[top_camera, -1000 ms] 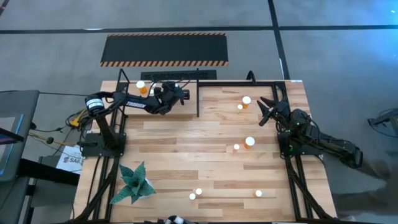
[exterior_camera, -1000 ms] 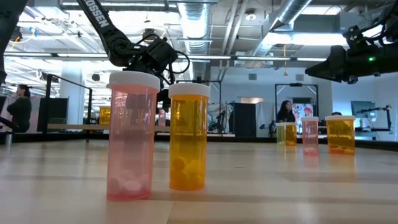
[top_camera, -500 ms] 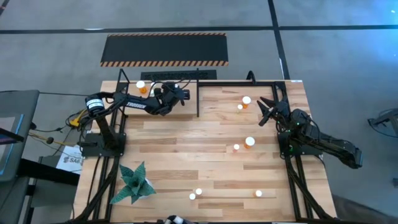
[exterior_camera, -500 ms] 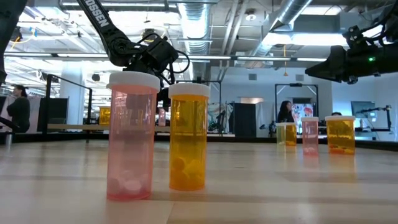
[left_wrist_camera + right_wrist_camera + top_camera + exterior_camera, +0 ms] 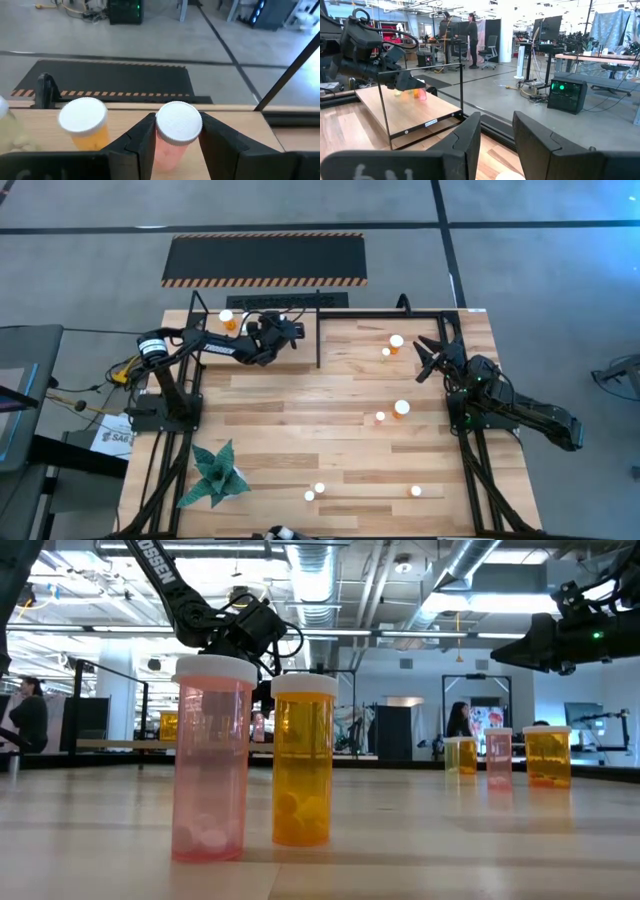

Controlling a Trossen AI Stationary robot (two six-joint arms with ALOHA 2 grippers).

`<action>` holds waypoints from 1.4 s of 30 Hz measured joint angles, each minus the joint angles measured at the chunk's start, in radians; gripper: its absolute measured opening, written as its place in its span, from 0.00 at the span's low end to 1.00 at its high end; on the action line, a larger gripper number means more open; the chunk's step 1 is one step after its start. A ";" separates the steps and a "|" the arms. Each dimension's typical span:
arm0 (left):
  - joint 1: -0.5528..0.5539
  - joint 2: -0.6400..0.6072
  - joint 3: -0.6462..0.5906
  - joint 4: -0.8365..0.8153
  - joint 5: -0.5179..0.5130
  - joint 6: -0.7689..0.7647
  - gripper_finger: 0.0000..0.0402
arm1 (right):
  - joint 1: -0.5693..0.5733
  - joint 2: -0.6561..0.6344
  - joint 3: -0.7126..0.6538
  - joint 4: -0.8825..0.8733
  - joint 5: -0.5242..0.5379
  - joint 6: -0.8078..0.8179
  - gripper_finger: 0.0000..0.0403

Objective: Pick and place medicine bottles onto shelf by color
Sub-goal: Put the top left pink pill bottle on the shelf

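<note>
Pink and amber bottle pair (image 5: 255, 765) lower left of low view, unsorted. My right gripper (image 5: 428, 357) partly open and empty, right of frame. My left gripper (image 5: 175, 142) grasps pink bottle (image 5: 178, 127) over shelf (image 5: 290, 305), upper left; orange bottle (image 5: 228, 319) already there. Most bottles remain.

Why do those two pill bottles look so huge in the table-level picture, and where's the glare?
Low view: the pink bottle and amber bottle stand close to the lens, so they loom, while several more bottles farther back look small; bright ceiling lights glare overhead. High view: pale blue glare washes the floor at the upper right. Left wrist view: the white cap between the fingers is sharp.
</note>
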 joint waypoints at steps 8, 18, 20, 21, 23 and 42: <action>-0.012 0.031 -0.001 0.053 -0.011 0.015 0.32 | 0.000 0.000 0.000 0.000 0.000 0.000 0.34; 0.004 0.031 -0.001 0.053 0.009 0.033 0.32 | 0.000 0.000 0.000 0.000 0.000 0.000 0.34; 0.009 0.031 -0.001 0.060 0.017 0.046 0.32 | 0.000 0.000 0.000 0.000 0.000 0.000 0.34; 0.011 0.031 -0.001 0.063 0.021 0.050 0.32 | 0.000 0.000 0.000 0.000 0.000 0.000 0.34; 0.015 0.031 -0.001 0.065 0.026 0.050 0.32 | 0.000 0.000 0.000 0.000 0.000 0.000 0.34; 0.021 0.032 -0.001 0.058 0.050 0.067 0.39 | 0.000 0.000 0.000 0.000 0.001 0.000 0.34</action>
